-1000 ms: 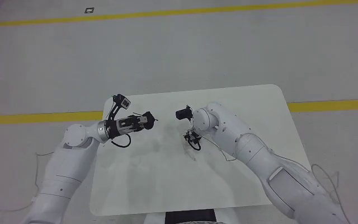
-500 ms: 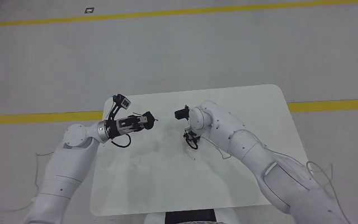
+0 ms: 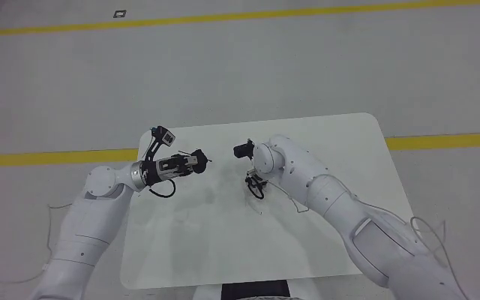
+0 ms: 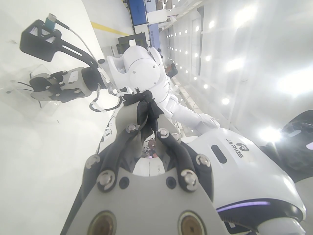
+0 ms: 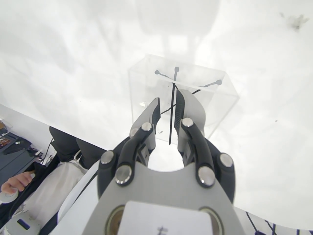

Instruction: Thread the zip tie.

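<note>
Right gripper (image 5: 168, 99) over a clear plastic box (image 5: 137, 86).
Your narrowly parted fingers flank a thin black zip tie (image 5: 171, 123) rising from the box; well aside, left gripper (image 4: 146, 113) pinches a black scrap (image 4: 144, 97), perhaps another tie.

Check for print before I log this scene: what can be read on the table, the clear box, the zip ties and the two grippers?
Zip ties, clear box, table: no print.
White label behind the right gripper: its mark is cut off at the picture's edge, so it is unreadable.
Left gripper: no print.
</note>
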Robot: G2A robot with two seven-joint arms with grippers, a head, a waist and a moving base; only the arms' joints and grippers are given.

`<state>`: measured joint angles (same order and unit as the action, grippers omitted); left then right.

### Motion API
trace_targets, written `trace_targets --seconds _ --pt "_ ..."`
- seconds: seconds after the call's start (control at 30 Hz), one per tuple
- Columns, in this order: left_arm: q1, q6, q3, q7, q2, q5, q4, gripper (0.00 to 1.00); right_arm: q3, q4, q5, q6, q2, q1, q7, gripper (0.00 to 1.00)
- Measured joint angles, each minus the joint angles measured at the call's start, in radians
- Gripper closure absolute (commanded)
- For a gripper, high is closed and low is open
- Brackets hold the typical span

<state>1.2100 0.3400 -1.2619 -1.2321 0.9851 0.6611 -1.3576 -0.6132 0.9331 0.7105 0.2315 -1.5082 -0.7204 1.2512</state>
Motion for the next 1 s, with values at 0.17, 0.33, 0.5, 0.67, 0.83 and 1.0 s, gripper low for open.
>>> trace_targets --seconds 0.17,0.33,0.5,0.67,0.83,1.0 --pt "0.0 0.0 0.0 0.0 0.0 0.0 0.0 1.0 -0.007 0.006 0.008 0.005 0.0 -0.004 -0.002 1.0" --pt "0.0 0.0 0.0 0.0 0.0 0.0 0.0 1.0 -0.013 0.016 0.019 0.009 0.002 -0.009 0.004 1.0" --pt "0.0 0.0 0.0 0.0 0.0 0.0 0.0 1.0 -0.029 0.058 0.033 0.018 0.009 -0.023 0.011 1.0" --pt "0.0 0.0 0.0 0.0 0.0 0.0 0.0 1.0 -0.093 0.177 0.026 -0.012 0.04 -0.075 0.0 1.0" --pt "0.0 0.0 0.0 0.0 0.0 0.0 0.0 1.0 -0.205 0.394 0.052 -0.067 0.095 -0.184 -0.001 1.0" --pt "0.0 0.0 0.0 0.0 0.0 0.0 0.0 1.0 -0.313 0.608 0.073 -0.123 0.139 -0.319 -0.048 1.0"
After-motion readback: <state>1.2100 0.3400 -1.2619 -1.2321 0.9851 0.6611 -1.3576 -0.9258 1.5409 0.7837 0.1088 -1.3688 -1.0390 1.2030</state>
